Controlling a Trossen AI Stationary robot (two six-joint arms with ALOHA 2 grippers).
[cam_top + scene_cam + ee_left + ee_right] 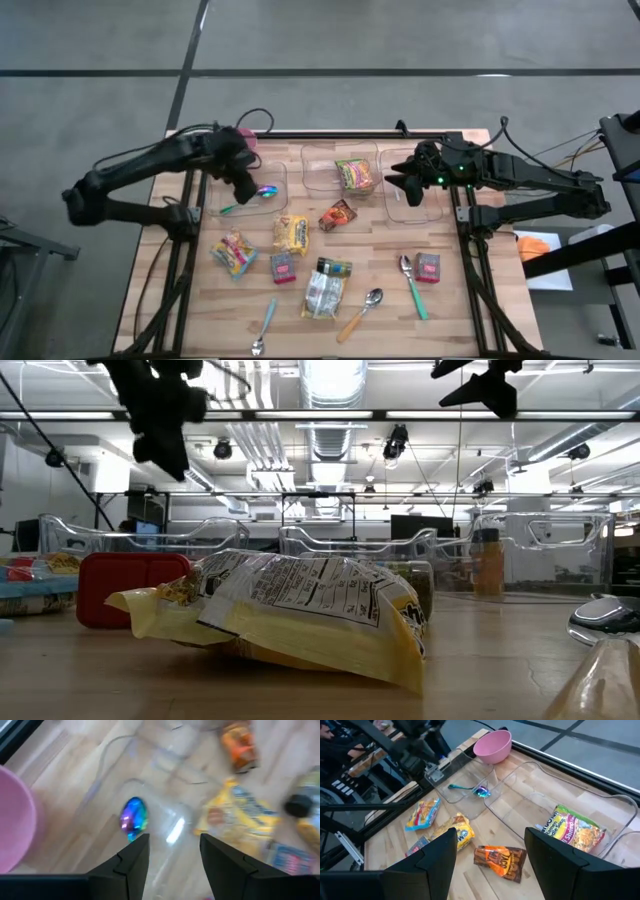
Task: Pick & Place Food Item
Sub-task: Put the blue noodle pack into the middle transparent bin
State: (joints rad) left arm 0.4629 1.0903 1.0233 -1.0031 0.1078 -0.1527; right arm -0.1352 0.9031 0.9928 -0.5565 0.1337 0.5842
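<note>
My left gripper [245,188] [172,840] hangs open above the left clear bin [225,190], nothing between its fingers. In that bin lies an iridescent spoon [266,192] [134,816] with a green handle. A green and pink noodle packet [355,175] [577,830] lies in the middle bin [312,172]. My right gripper [393,183] [490,842] is open and empty, held high over the right bin [432,208]. On the board lie an orange packet [337,214], a yellow packet [290,233] and a colourful packet [233,252].
A pink bowl [246,140] stands at the far left corner. Nearer the front lie two small red boxes [283,267] [428,267], a yellow and white food bag, a jar with a dark lid [325,287] and three spoons [410,285] [362,312] [265,326].
</note>
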